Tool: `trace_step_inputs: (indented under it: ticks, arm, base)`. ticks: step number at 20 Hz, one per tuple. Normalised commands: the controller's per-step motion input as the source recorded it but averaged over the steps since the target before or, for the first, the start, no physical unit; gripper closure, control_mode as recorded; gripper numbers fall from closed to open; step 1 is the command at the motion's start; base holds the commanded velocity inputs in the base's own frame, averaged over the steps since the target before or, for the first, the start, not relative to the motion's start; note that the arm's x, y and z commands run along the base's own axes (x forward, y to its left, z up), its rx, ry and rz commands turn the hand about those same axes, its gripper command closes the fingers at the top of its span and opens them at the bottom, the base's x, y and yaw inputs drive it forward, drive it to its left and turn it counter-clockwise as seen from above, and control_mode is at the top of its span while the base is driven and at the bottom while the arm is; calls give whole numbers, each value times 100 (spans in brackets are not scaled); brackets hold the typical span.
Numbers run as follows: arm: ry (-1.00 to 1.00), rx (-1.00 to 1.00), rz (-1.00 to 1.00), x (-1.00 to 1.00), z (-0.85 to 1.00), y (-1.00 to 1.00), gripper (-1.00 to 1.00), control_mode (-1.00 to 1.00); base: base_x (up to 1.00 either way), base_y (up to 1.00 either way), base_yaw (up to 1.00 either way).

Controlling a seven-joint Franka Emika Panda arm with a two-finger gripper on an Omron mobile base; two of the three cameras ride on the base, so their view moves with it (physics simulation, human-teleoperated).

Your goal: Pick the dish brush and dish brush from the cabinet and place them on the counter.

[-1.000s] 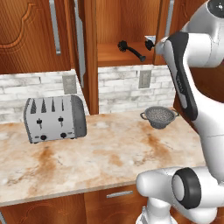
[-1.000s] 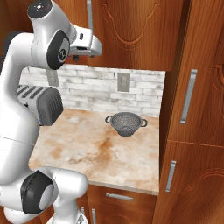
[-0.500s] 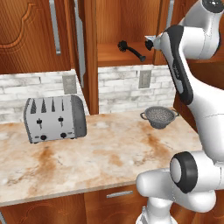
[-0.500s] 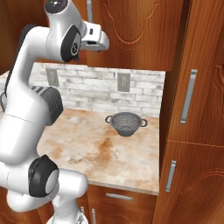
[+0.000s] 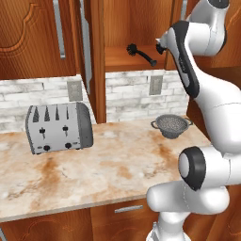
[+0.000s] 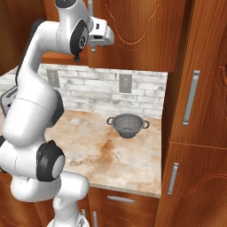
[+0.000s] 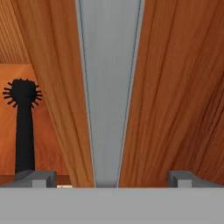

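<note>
One black dish brush (image 5: 141,54) lies on the wooden shelf (image 5: 123,55) of the open cabinet (image 5: 28,28). A second dark bristly head (image 5: 161,47) peeks out beside my arm, mostly hidden by it. In the hand view a brush (image 7: 22,127) stands at the left, head up, on the shelf behind the door's edge. My gripper (image 7: 111,179) is open and empty, its fingertips (image 7: 41,177) wide apart. It faces the long silver bar handle (image 7: 109,87) of a cabinet door at close range. In the right base view the gripper (image 6: 106,37) is raised against the cabinet front (image 6: 142,31).
A silver toaster (image 5: 59,127) stands at the left of the counter (image 5: 117,164). A metal mesh colander (image 5: 172,126) sits at the counter's back right, also colander (image 6: 127,125). A tall wooden unit with bar handles (image 6: 190,97) bounds the counter on the right.
My arm has lifted its elbow higher, and the hand has shifted a little along the cabinet front. The brushes have not moved.
</note>
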Motion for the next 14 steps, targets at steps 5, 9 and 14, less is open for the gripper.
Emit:
trace_step_inputs:
  ticks: [5, 9, 14]
  arm:
    - [0, 0, 0, 40, 5, -1, -100, -100]
    - [0, 0, 0, 30, 0, 0, -100, -100]
    - [-7, 0, 0, 12, -5, 2, 100, -100]
  base:
    - [0, 0, 0]
    - [0, 0, 0]
    - [0, 0, 0]
